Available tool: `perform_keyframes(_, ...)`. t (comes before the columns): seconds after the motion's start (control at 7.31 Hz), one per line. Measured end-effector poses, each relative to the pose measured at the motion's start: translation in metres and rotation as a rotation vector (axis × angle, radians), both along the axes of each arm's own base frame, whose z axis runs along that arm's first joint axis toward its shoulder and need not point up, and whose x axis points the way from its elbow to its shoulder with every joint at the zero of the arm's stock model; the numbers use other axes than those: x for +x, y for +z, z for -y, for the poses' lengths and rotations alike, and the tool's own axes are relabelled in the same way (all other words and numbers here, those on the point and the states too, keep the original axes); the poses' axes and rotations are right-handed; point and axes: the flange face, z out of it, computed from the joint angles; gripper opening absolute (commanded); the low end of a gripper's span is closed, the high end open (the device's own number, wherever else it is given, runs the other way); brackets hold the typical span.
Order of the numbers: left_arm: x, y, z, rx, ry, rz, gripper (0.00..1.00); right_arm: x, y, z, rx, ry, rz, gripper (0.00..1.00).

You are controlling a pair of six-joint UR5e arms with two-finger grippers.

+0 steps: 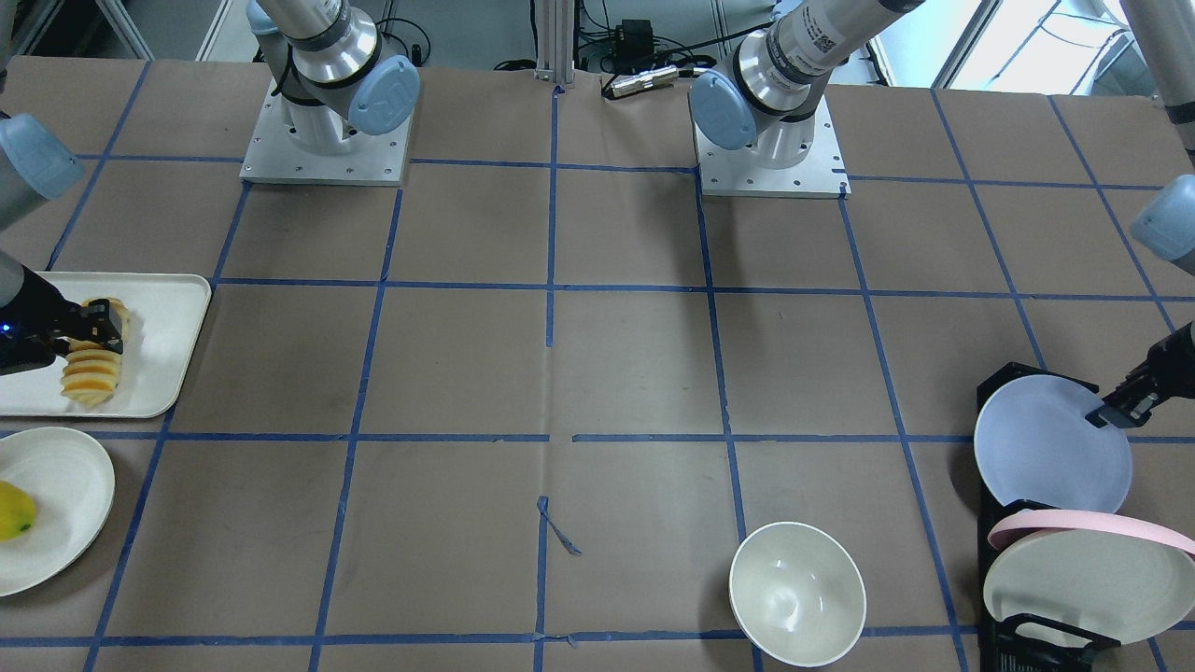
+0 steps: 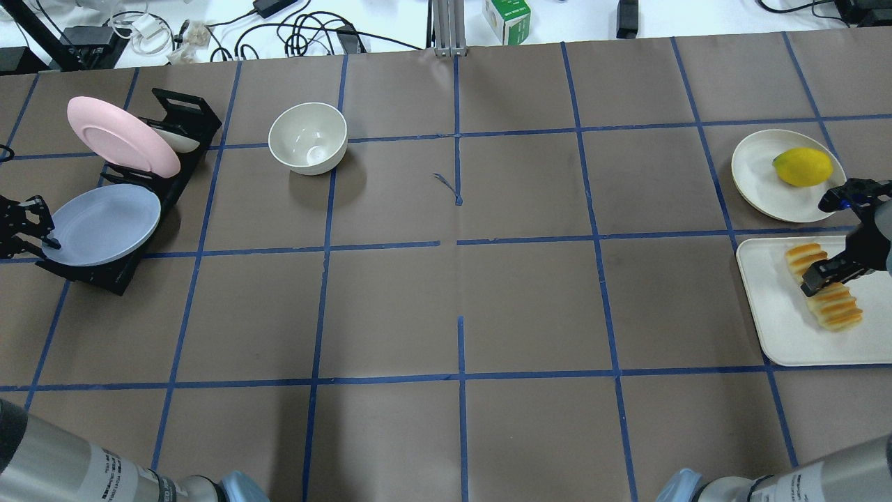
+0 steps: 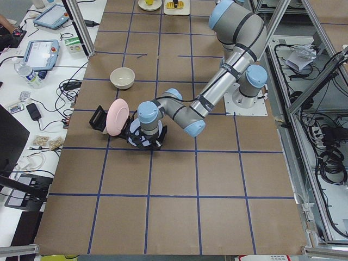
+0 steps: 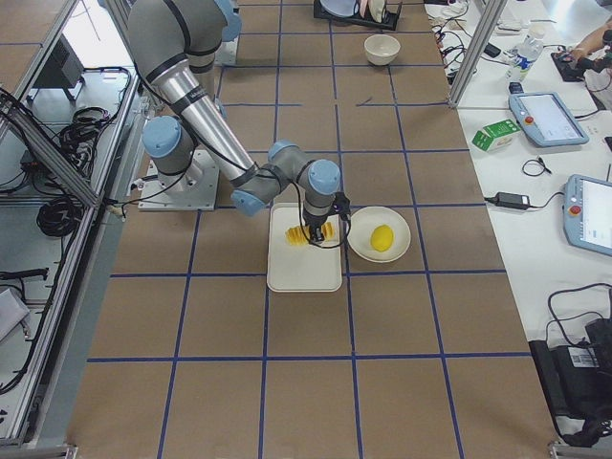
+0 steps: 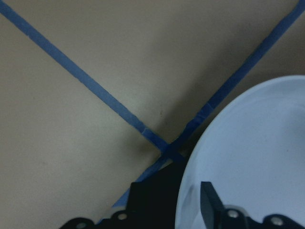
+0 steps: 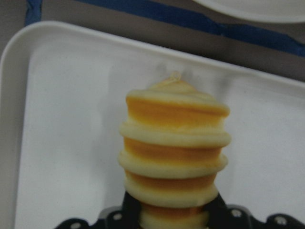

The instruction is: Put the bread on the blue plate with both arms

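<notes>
The bread (image 2: 829, 296), a ridged yellow-orange loaf, lies on a white tray (image 2: 780, 328) at the right edge of the overhead view. My right gripper (image 2: 826, 273) is closing on the loaf near its middle. In the right wrist view the bread (image 6: 174, 152) sits between the two fingers. The blue plate (image 2: 104, 223) leans in a black rack (image 2: 97, 275) at the far left. My left gripper (image 2: 49, 240) is closing on the plate's outer rim. In the left wrist view one finger (image 5: 209, 205) lies on the plate (image 5: 257, 157) and the other shows outside the rim.
A pink-rimmed plate (image 2: 122, 136) stands in the same rack behind the blue one. A white bowl (image 2: 308, 137) sits right of the rack. A yellow-green fruit (image 2: 803, 166) lies on a white plate (image 2: 756, 174) beyond the tray. Brown table with blue tape lines.
</notes>
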Motion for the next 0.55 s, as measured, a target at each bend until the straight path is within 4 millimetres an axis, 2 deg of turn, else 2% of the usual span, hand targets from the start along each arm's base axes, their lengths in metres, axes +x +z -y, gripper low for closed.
perform_keyframes(0.27,0.002,0.001,-0.003,0.009,-0.003,-0.005,0.0,0.003,0.005,0.001,-0.003,-0.013,-0.006,0.0)
perform_keyframes(0.55,-0.002,0.016,-0.009,0.021,-0.007,-0.016,0.0,0.012,0.024,0.001,-0.013,-0.044,-0.017,0.0)
